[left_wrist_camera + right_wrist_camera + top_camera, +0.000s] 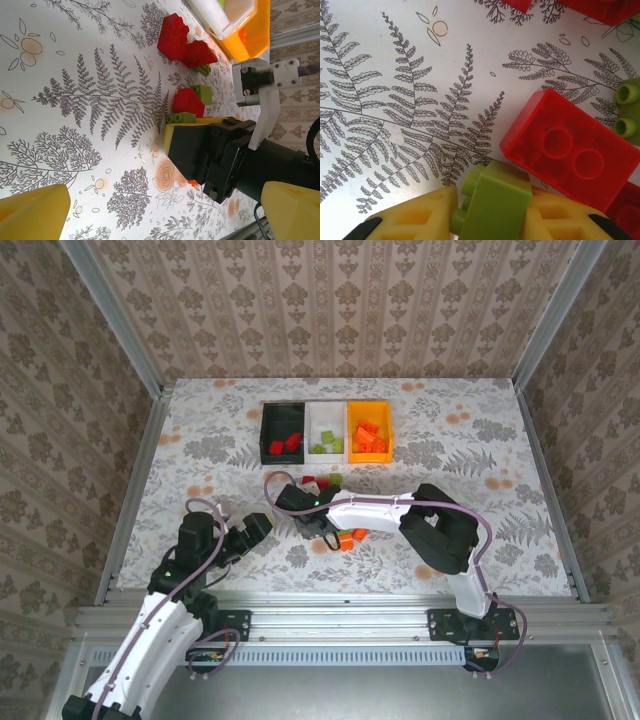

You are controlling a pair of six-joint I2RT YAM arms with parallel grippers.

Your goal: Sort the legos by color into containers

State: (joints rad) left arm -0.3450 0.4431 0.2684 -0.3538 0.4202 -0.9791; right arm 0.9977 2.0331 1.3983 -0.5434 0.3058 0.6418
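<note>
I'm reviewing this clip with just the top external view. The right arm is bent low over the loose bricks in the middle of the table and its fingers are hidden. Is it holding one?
Observer: Yes. In the right wrist view the right gripper is shut on a lime green brick.
Operator: Is anything crowding that brick?
Observer: A red brick sits right beside it, so close that I cannot tell whether they touch.
Operator: And the left arm?
Observer: In the left wrist view the left gripper is wide open, with nothing between its fingers.
</note>
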